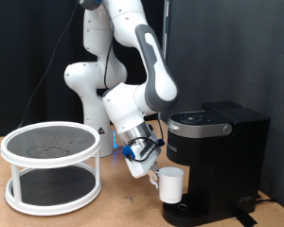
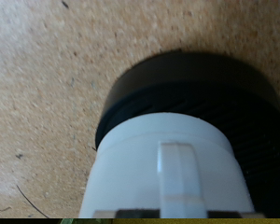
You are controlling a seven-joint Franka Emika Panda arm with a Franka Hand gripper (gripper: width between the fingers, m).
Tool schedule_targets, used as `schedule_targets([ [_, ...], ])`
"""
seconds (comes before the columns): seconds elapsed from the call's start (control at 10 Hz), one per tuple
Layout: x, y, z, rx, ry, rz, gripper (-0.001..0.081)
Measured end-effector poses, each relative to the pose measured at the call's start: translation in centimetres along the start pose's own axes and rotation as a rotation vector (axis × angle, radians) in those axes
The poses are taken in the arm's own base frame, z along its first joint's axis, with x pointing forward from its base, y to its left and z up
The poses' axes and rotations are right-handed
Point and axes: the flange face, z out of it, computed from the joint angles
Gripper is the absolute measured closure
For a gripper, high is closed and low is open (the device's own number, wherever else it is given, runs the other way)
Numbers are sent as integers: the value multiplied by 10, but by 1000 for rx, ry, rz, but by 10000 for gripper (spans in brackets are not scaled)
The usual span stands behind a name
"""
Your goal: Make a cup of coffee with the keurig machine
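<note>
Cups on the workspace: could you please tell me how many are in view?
1. The cup hangs just over the round base of the keurig machine, under its head, with the gripper at its side. The wrist view shows it close up. Others may be hidden.

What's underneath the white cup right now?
The cup hangs just over the coffee machine's round black drip base. The cup covers part of the base. The gripper is at the cup's side.

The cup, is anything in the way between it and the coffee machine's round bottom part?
No, nothing visible is in the way. The gripper is right at the white cup, and the cup is already over the round drip base of the black keurig machine, under its head.
</note>
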Motion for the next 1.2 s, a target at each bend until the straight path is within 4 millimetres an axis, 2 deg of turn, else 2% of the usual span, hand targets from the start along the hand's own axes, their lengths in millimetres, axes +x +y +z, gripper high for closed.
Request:
schedule_targets([
  [0.5, -6, 11, 14, -4, 7, -9, 806],
  [1.1, -6, 11, 16, -5, 8, -6, 806],
  [1.2, -6, 11, 16, -5, 8, -5, 700],
])
